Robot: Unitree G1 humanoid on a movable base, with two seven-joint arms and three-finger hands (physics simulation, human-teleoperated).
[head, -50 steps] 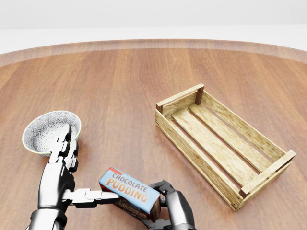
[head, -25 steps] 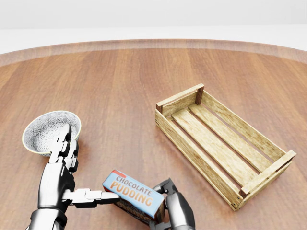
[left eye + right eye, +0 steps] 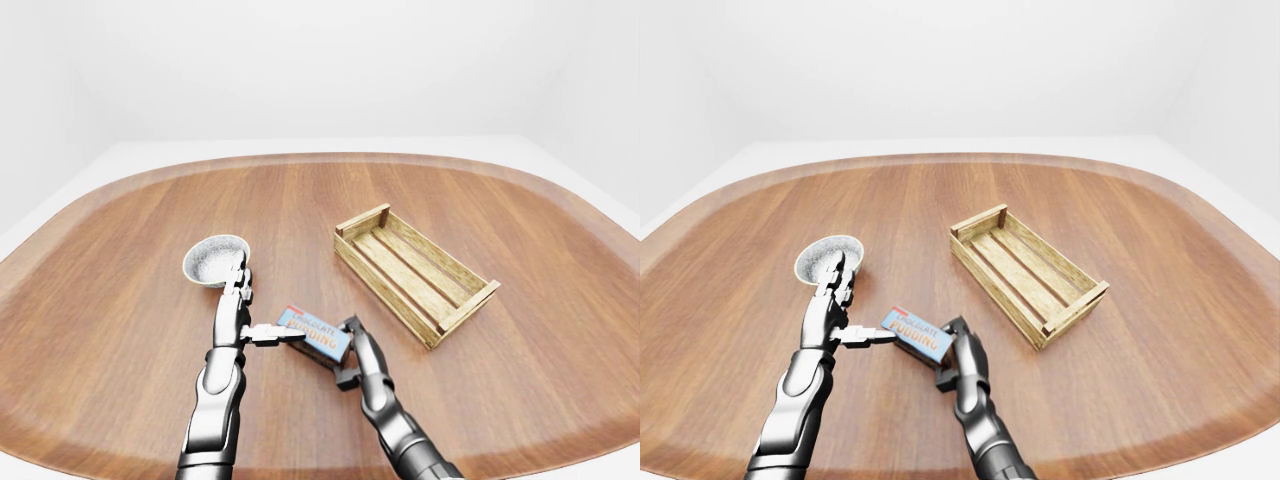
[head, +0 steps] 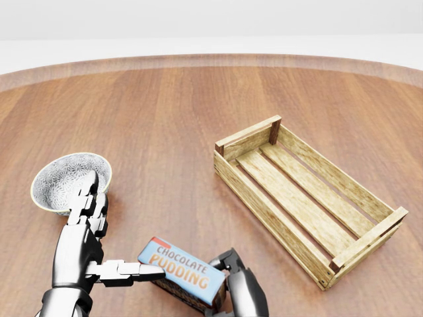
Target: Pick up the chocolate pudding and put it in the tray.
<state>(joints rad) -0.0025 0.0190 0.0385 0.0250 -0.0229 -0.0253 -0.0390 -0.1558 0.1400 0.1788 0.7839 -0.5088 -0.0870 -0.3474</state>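
The chocolate pudding [image 4: 182, 274], a blue box with orange lettering, is near the bottom of the head view, tilted and just above the wood. My right hand [image 4: 229, 272] comes up from the bottom edge, its fingers closed round the box's right end. To the left, my left hand [image 4: 99, 231] is open with fingers pointing up, and its thumb [image 4: 125, 269] reaches sideways over the box's left end. The tray [image 4: 263, 210], an empty slatted wooden crate, lies to the right, well apart from both hands.
A patterned grey bowl [image 4: 69, 179] stands just above my left hand's fingertips. Everything rests on a large rounded wooden table [image 3: 300, 200], whose edge curves round at the top and sides of the left-eye view. White floor and walls lie beyond.
The pudding box and my right hand have sunk slightly toward the bottom of the head view, and the box has turned a little. My left hand, the bowl and the tray have not moved.
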